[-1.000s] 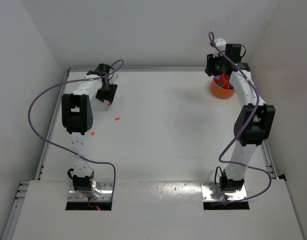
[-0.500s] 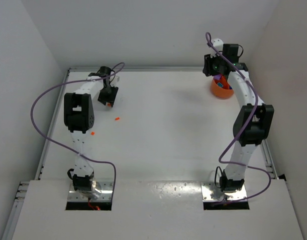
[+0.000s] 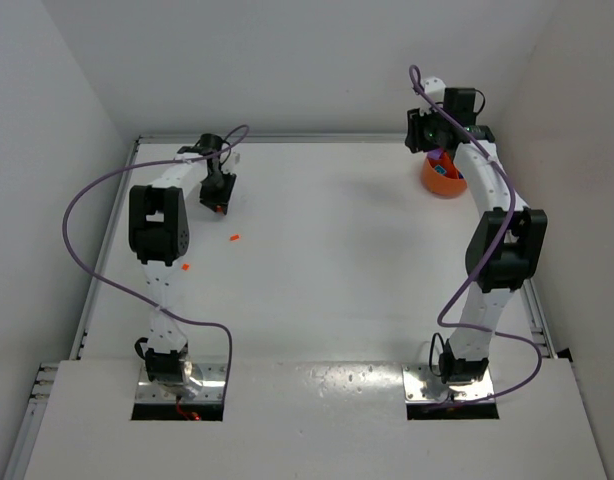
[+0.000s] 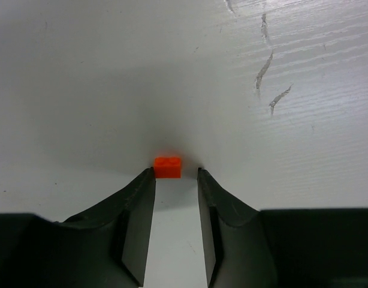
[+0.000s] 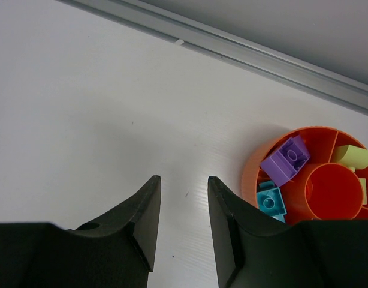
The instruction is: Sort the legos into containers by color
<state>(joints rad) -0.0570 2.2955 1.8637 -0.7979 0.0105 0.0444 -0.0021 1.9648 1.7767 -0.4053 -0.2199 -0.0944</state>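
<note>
A tiny orange-red lego (image 4: 167, 167) lies on the white table right at my left gripper's (image 4: 175, 171) tips. It touches the left fingertip (image 4: 147, 175), and a small gap shows on its right side. The jaws stand a little apart and low over the table; in the top view this gripper (image 3: 219, 200) is at the far left. Two more orange-red legos (image 3: 234, 238) (image 3: 186, 266) lie nearer on the left. My right gripper (image 5: 183, 179) is open over bare table, just left of the orange container (image 5: 256, 174), which holds purple (image 5: 284, 160), cyan (image 5: 271, 201) and yellow-green (image 5: 355, 157) legos.
The orange container (image 3: 444, 178) stands at the far right corner under the right arm. A metal rail (image 5: 244, 51) runs along the table's back edge. Purple cables loop off both arms. White walls close in the table on three sides.
My left gripper has sunk toward the table round the orange-red lego and its jaws have narrowed. The right gripper shifted slightly left at the back, its opening unchanged.
</note>
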